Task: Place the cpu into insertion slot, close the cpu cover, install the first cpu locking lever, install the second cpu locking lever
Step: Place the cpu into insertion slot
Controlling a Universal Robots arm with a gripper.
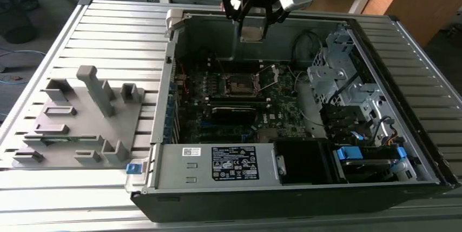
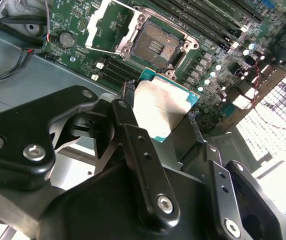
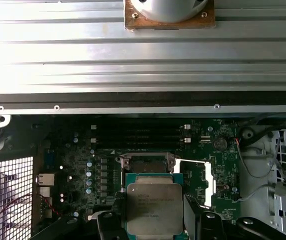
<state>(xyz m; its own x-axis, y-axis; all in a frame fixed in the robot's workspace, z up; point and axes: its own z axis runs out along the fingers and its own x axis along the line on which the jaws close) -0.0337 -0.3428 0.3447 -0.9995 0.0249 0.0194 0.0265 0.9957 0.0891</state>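
Observation:
My gripper [image 1: 252, 26] hangs over the open computer case, shut on the cpu [image 1: 251, 32], a flat square chip with a dull silver top. In both wrist views the cpu [image 2: 163, 102] [image 3: 153, 207] sits clamped by its edges between my black fingers [image 2: 127, 97]. It is held in the air above the motherboard, apart from it. The insertion slot [image 1: 241, 84] [image 2: 155, 44] lies open with its dark centre bare. In the first wrist view the cpu partly covers the insertion slot [image 3: 145, 164]. The cpu cover [image 2: 110, 25] [image 3: 197, 180] stands swung up beside the slot.
The case walls [image 1: 216, 26] ring the motherboard. A drive cage [image 1: 347, 80] with cables is on the exterior view's right, and a power supply [image 1: 231, 164] is along the near edge. Memory slots [image 3: 138, 132] run beside the socket. A grey fixture [image 1: 79, 118] stands outside the case.

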